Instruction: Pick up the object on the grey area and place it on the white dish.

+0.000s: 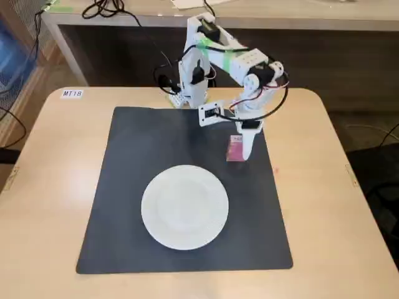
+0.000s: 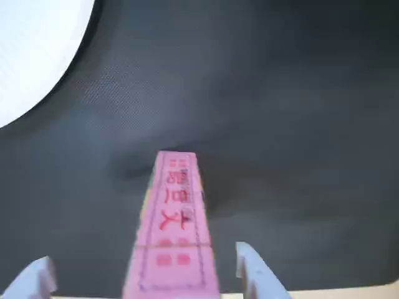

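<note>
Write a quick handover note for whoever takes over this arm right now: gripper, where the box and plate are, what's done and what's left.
Gripper: down at the pink box, fingers either side of it; whether it is gripped, cannot tell.
Box: over or on the dark mat, toward its far right in the fixed view, beyond the plate.
White plate: on the mat, nothing on it.
Done: arm brought to the box.
Left: carry the box to the plate and release.

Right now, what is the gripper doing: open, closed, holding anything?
Gripper: open, fingers either side of the pink box with visible gaps in the wrist view; whether any finger touches the box cannot be told.
</note>
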You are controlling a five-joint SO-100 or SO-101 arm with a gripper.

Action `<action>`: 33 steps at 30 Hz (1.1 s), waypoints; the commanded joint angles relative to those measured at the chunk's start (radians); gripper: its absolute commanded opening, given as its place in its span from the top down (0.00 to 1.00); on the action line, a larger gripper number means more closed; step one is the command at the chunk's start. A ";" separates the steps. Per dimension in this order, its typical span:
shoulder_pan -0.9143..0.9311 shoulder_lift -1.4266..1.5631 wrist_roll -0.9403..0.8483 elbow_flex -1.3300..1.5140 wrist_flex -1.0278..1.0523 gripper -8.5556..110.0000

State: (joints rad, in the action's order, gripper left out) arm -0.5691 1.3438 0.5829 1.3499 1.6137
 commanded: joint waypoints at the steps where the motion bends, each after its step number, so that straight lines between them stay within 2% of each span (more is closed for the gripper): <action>1: 0.034 -0.026 -0.009 -0.051 -0.067 0.70; 6: 0.064 -0.071 -0.046 -0.052 -0.152 0.87; 9: 0.074 -0.069 -0.067 -0.066 -0.153 0.93; 15: 0.063 -0.017 -0.118 -0.123 -0.138 0.93; 19: 0.092 0.000 -0.219 -0.299 -0.107 0.93; 26: 0.225 -0.120 -0.466 -0.698 -0.055 0.93; 33: 0.391 -0.273 -0.637 -0.827 0.017 0.93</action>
State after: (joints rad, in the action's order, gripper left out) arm -0.2270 1.0738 0.0031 0.6013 1.6168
